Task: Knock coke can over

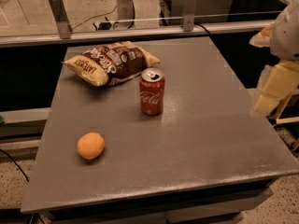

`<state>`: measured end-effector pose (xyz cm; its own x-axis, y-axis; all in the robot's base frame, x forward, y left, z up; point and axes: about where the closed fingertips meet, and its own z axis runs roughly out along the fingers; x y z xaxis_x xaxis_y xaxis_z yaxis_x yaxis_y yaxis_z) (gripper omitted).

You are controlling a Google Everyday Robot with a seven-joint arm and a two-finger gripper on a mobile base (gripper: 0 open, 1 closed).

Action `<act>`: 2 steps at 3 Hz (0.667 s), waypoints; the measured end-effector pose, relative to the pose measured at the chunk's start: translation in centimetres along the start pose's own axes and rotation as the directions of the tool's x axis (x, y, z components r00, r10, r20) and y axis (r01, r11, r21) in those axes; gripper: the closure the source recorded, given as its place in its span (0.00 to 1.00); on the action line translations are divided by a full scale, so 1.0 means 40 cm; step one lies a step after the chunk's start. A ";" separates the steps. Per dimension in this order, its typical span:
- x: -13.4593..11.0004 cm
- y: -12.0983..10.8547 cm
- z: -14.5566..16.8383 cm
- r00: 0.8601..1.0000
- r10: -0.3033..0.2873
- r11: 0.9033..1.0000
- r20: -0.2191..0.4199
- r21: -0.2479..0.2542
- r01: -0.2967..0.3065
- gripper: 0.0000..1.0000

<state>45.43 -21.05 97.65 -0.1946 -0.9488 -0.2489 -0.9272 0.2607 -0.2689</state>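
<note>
Robot body only partly in view, at the right edge of the frame. Arm (289,29): a rounded, smooth housing, off-white to pale grey, cut off by the frame edge; a small tan-orange patch shows on its left side. Hand (273,90): sits below that housing, just beyond the right edge of the counter (210,139) and clear of it. It is built of blocky, flat-faced cream-yellow segments with squared corners. No cables, screws or markings can be made out.
</note>
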 end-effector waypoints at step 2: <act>-0.240 -0.232 0.124 0.883 -0.092 0.994 0.460 0.101 0.051 0.00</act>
<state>57.48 -13.45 97.91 0.0607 -0.7801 -0.6227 -0.8989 0.2285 -0.3738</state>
